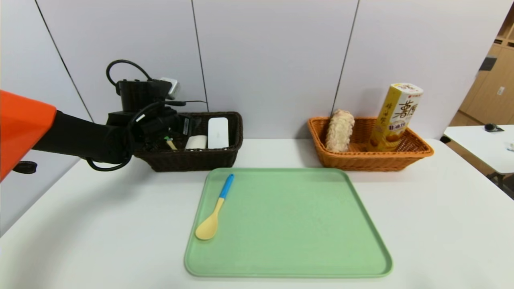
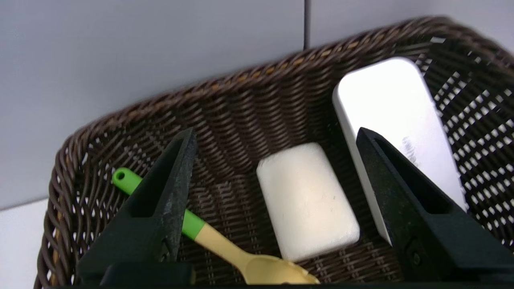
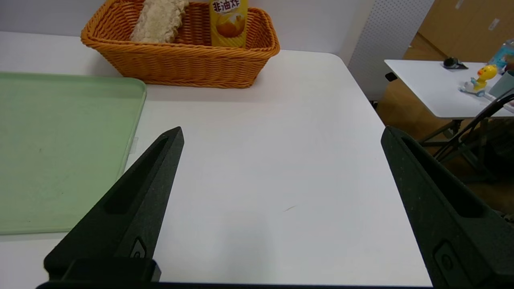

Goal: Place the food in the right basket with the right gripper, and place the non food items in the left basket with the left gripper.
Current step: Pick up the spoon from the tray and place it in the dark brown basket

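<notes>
My left gripper (image 2: pixel 275 138) hangs open and empty over the dark brown left basket (image 1: pixel 225 158). That basket (image 2: pixel 241 104) holds a green-handled yellow spoon (image 2: pixel 225 251), a white soap-like block (image 2: pixel 307 200) and a flat white box (image 2: pixel 395 120). A blue-handled yellow spoon (image 1: pixel 215 212) lies on the left side of the green tray (image 1: pixel 289 224). The orange right basket (image 1: pixel 369 158) holds a beige fried food piece (image 1: pixel 339 130) and a yellow snack box (image 1: pixel 395 116). My right gripper (image 3: pixel 281 134) is open and empty above bare table to the right of the tray; it does not show in the head view.
The white table (image 1: pixel 441 224) has free room on both sides of the tray. A grey panel wall stands right behind both baskets. A second white table (image 3: pixel 437 86) with small items stands off to the right, past the table edge.
</notes>
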`<control>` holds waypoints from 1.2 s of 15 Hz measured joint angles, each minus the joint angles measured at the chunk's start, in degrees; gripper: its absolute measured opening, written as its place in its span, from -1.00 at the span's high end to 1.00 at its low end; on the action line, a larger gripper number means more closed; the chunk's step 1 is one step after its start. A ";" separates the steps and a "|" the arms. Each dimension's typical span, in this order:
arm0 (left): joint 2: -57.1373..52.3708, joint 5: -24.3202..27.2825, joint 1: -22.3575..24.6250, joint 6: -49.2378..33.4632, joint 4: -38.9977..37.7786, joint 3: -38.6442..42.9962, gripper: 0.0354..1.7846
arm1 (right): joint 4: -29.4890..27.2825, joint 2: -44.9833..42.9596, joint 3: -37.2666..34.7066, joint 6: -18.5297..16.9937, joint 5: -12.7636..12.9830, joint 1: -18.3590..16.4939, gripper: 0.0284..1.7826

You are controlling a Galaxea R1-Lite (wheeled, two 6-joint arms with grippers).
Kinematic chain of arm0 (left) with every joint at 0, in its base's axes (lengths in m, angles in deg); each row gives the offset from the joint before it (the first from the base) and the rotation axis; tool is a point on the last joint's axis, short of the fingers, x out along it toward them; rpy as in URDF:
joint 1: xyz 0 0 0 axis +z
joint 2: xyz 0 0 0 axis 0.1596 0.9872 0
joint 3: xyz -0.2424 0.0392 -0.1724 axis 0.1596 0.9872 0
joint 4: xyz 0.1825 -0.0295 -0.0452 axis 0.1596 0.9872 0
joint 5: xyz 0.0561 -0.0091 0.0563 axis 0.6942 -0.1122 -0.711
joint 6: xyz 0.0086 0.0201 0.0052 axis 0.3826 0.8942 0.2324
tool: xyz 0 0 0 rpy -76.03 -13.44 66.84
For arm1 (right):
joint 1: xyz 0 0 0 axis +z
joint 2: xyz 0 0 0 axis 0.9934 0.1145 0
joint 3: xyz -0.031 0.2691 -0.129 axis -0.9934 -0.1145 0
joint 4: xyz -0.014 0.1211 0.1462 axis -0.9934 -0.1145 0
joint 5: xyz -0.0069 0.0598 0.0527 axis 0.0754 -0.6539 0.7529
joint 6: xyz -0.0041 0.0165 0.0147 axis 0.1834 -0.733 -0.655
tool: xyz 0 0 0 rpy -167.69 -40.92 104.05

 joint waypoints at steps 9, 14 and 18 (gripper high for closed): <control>-20.43 1.28 -13.29 -2.07 6.12 12.85 -0.81 | -0.10 0.00 -0.59 0.05 -0.22 0.00 -0.90; -26.10 0.65 -19.27 -8.87 8.68 27.59 -0.85 | -0.10 0.00 -1.05 0.02 -0.17 -0.01 -0.90; -22.38 0.54 -21.15 -14.80 8.51 29.62 -0.87 | -0.18 0.00 -1.10 0.05 -0.22 0.02 -0.90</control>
